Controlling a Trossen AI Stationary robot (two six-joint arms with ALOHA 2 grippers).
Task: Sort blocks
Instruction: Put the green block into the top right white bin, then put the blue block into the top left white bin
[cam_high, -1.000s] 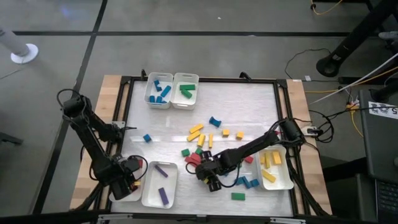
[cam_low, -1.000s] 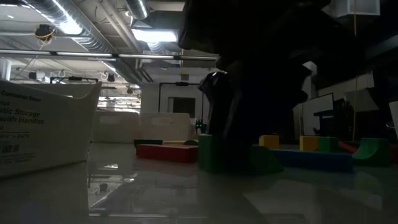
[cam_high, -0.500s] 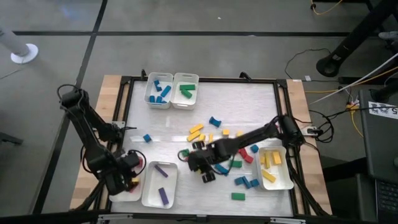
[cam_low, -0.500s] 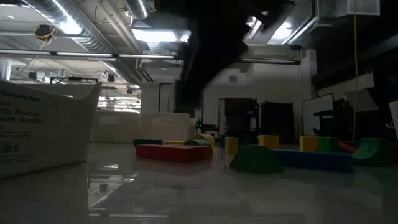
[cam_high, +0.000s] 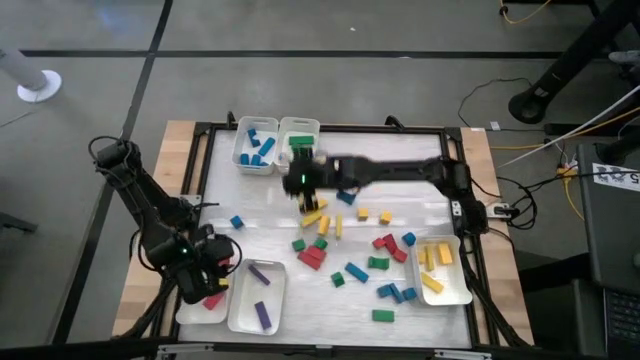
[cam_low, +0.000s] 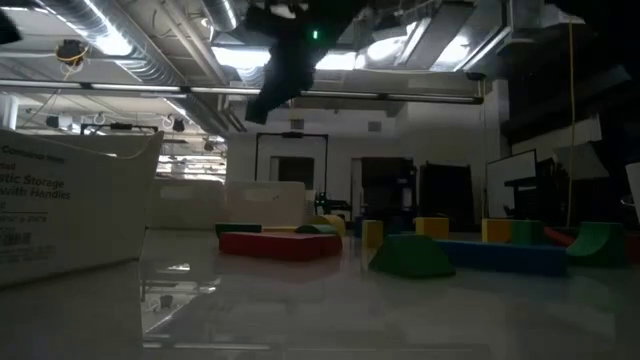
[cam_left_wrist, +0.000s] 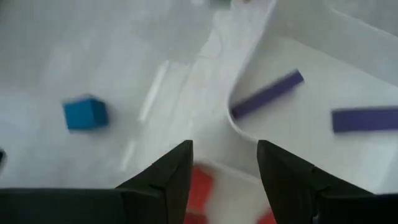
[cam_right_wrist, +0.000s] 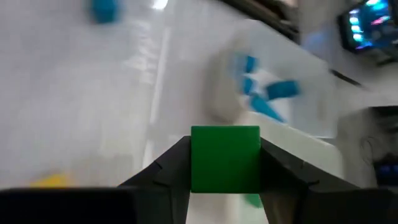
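Observation:
My right gripper (cam_high: 298, 182) reaches across the table's far half, just short of the white tray with green blocks (cam_high: 298, 146), and is shut on a green block (cam_right_wrist: 225, 158). Beside that tray stands the tray with blue blocks (cam_high: 255, 146). My left gripper (cam_high: 213, 272) hangs open over the near-left corner, above the tray with red blocks (cam_high: 192, 305); a red block (cam_left_wrist: 199, 186) lies below its empty fingers. Loose blocks (cam_high: 345, 245) in several colours lie on the table's middle. My right gripper pinches the green block between its two fingers, one on each of two opposite sides (cam_right_wrist: 198, 163). The fingers slant down from the table's right side. The block sits square between them, lifted clear of the table.
A tray with purple bars (cam_high: 258, 297) sits next to the red one, and a tray with yellow blocks (cam_high: 440, 270) is at the near right. A lone blue cube (cam_high: 237, 222) lies left of the middle. A black frame (cam_high: 325, 128) rims the table.
My right gripper has lifted a green block off the near middle of the table and swung it up and toward the far edge, to the green tray. My left gripper has risen a little above the red tray.

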